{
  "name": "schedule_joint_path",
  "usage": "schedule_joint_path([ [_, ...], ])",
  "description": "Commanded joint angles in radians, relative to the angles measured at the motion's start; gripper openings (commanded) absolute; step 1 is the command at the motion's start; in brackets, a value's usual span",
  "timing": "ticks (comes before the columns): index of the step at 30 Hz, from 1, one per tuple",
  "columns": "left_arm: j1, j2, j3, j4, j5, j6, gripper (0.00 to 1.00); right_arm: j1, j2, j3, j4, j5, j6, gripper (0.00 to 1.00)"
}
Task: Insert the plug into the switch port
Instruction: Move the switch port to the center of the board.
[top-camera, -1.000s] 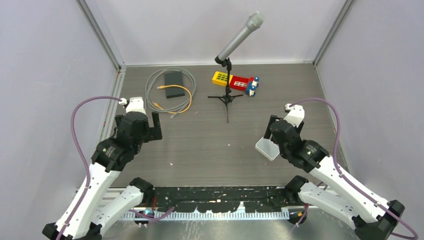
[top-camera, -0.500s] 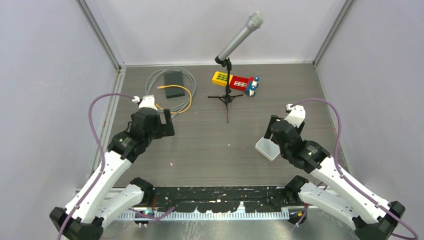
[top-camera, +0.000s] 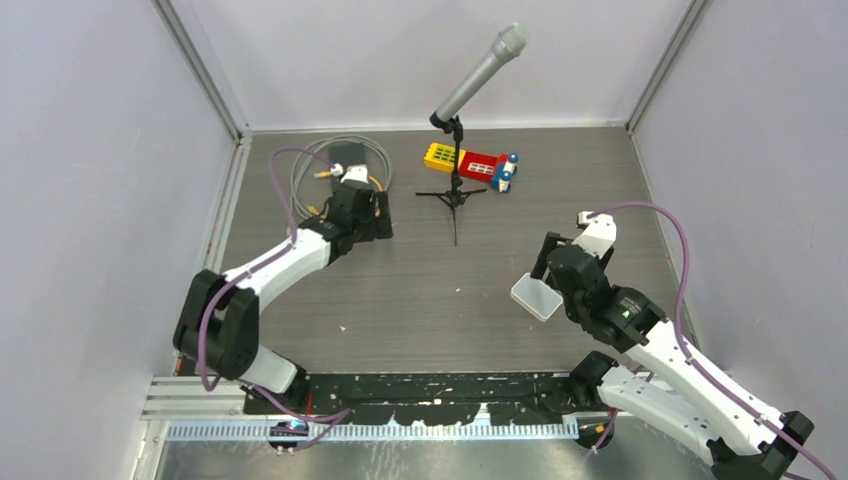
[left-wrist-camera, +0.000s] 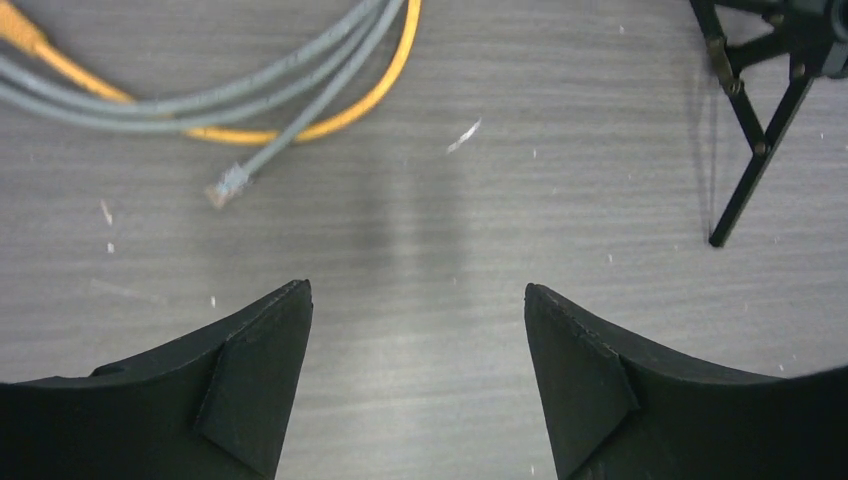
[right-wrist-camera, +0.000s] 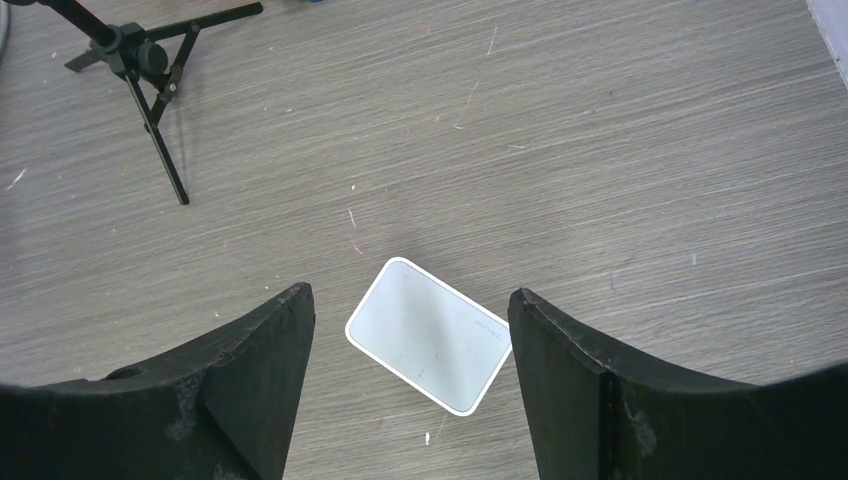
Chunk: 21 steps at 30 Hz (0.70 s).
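Observation:
The white switch (right-wrist-camera: 430, 335) lies flat on the table, and its ports do not show. It also shows in the top view (top-camera: 535, 297). My right gripper (right-wrist-camera: 408, 295) is open and hovers over it with a finger on each side; in the top view it (top-camera: 552, 268) is just behind the switch. The grey cable's clear plug (left-wrist-camera: 228, 185) lies on the table, ahead and left of my open, empty left gripper (left-wrist-camera: 418, 330). In the top view the left gripper (top-camera: 378, 228) is at the cable coil (top-camera: 300, 165).
An orange cable (left-wrist-camera: 330, 115) runs beside the grey one. A black box (top-camera: 350, 150) sits inside the coil. A microphone on a tripod (top-camera: 455, 195) stands mid-table; one leg (left-wrist-camera: 750, 160) is right of my left gripper. Toy bricks (top-camera: 470, 163) lie behind it.
My left arm has stretched forward and right, from the near left of the table to the cable coil. The right arm has barely moved over the switch.

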Motion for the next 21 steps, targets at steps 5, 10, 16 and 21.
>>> schedule_joint_path([
  [5,0.104,0.207,0.214,0.108,0.046,0.106,0.68,-0.001,-0.009,-0.001,0.046,0.015,0.013,0.75],
  [10,0.166,0.343,0.294,0.083,0.07,0.141,0.62,0.0,-0.004,-0.001,0.046,0.006,0.011,0.76],
  [16,0.184,0.421,0.331,0.091,0.077,0.184,0.6,-0.001,-0.002,-0.002,0.051,0.002,0.008,0.76],
  [21,0.188,0.455,0.346,0.096,0.092,0.21,0.59,0.0,0.005,-0.002,0.055,-0.005,0.006,0.75],
])
